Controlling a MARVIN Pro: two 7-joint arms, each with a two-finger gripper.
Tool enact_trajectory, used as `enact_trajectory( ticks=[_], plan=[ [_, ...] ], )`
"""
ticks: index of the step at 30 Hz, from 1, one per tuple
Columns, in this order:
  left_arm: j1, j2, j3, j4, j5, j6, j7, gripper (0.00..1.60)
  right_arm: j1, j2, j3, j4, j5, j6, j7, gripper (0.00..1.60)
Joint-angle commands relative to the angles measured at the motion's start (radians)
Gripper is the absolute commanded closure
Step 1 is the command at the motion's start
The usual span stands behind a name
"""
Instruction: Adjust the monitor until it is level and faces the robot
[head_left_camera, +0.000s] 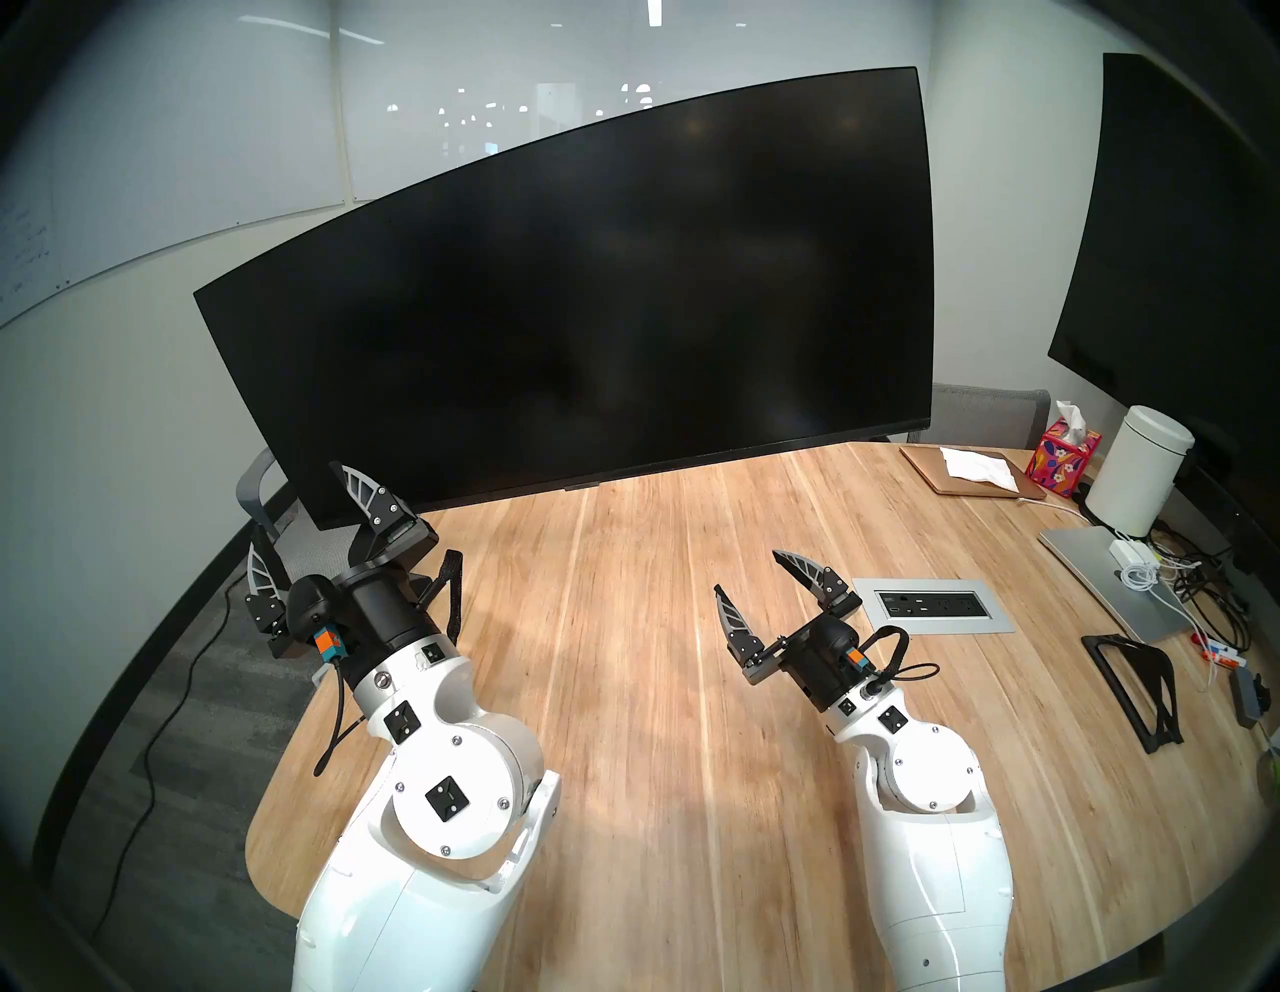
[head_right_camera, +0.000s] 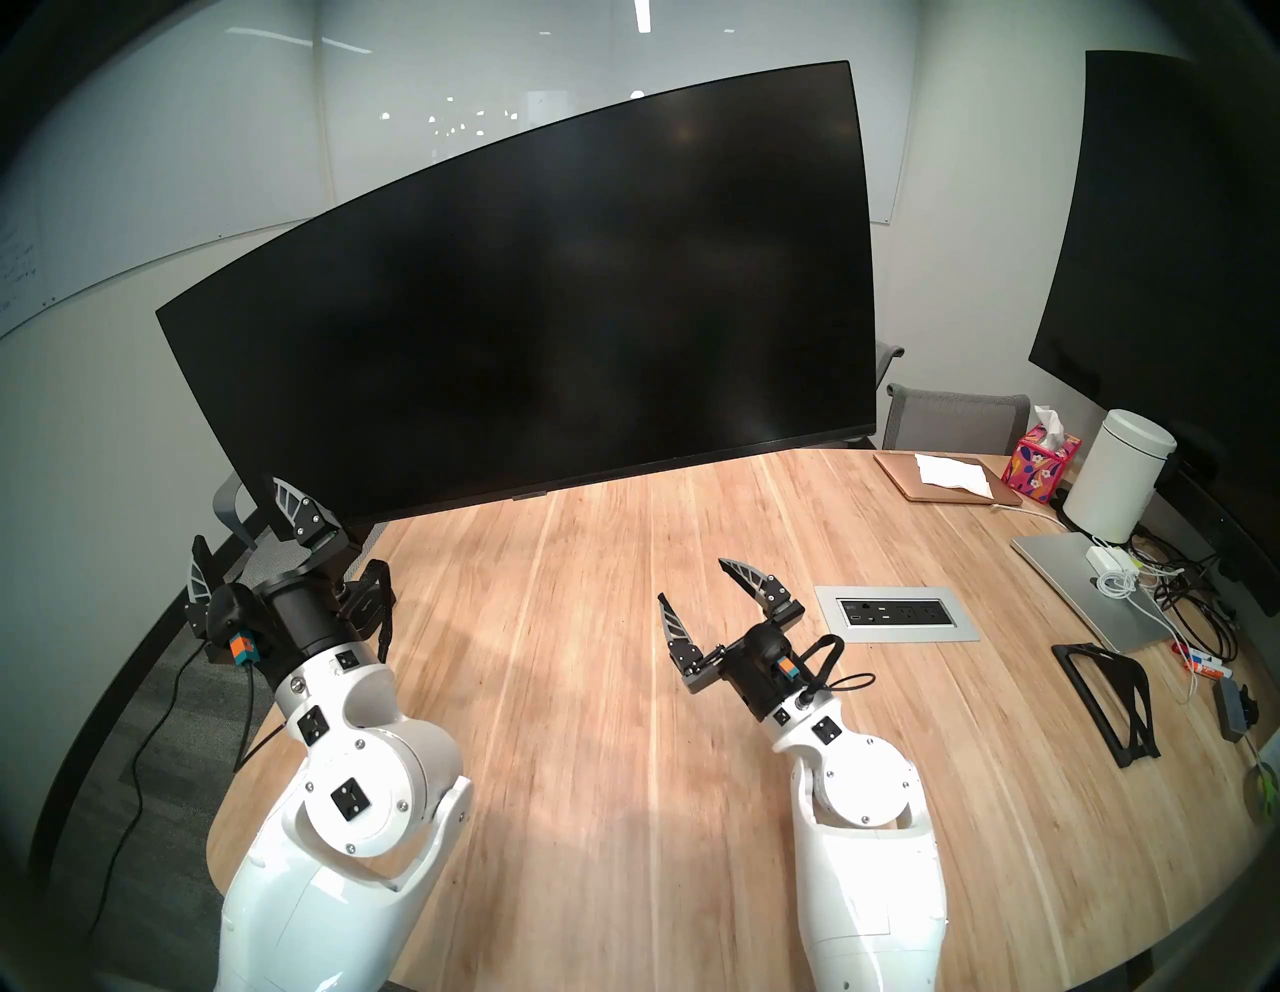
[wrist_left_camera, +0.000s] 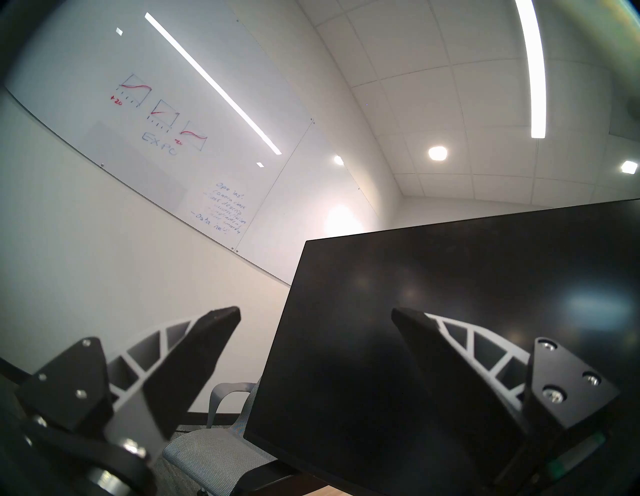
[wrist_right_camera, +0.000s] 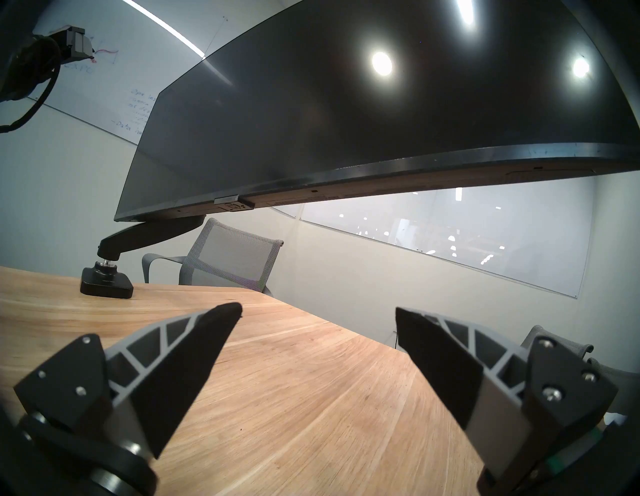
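The left gripper stands wide open and empty, its fingers straddling the low left corner of the curved monitor (contact I cannot confirm). The right gripper, also open and empty, hovers over the wooden table, well short of the screen. The monitor hangs on its articulated arm, left end sagging. Closing off-centre could slip off the thin bezel or twist the screen further.
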Motion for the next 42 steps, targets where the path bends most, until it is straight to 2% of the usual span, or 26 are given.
enact_trajectory(
  ticks=[1, 25, 42],
  plan=[
    [0.0, 0.0, -0.001, -0.012, 0.001, 0.002, 0.001, 0.0, 0.005, -0.001, 0.0, -0.017, 0.004, -0.001, 0.0, 0.0],
    [-0.002, 0.016, 0.003, -0.015, -0.023, -0.002, 0.0, 0.0, 0.005, -0.001, 0.0, -0.017, 0.004, -0.001, 0.0, 0.0],
    [-0.002, -0.009, 0.016, -0.038, -0.028, 0.072, 0.038, 0.0, 0.005, -0.001, 0.001, -0.017, 0.004, -0.001, 0.0, 0.0]
  ],
)
